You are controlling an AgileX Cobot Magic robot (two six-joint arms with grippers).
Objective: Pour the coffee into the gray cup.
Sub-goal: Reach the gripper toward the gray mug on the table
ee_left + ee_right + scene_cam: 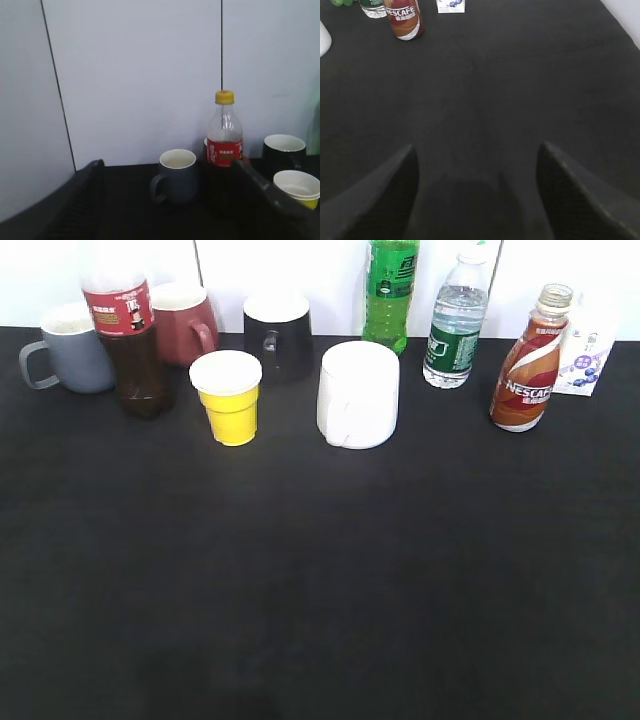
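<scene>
The Nescafe coffee bottle [528, 368] stands uncapped at the back right of the black table; it also shows at the top left of the right wrist view [404, 20]. The gray cup [72, 348] stands at the back left, handle to the left, behind the cola bottle [128, 335]. In the left wrist view the gray cup [177, 176] stands ahead between the fingers of my left gripper [167, 172], which is open and empty. My right gripper [477, 152] is open and empty over bare table, well short of the coffee bottle. Neither gripper shows in the exterior view.
A dark red mug [186, 322], black mug [277, 335], yellow cup with white lid [229, 397] and white mug [358, 393] stand along the back. A green bottle [391, 292], water bottle [455, 325] and small carton [588, 352] stand near the coffee bottle.
</scene>
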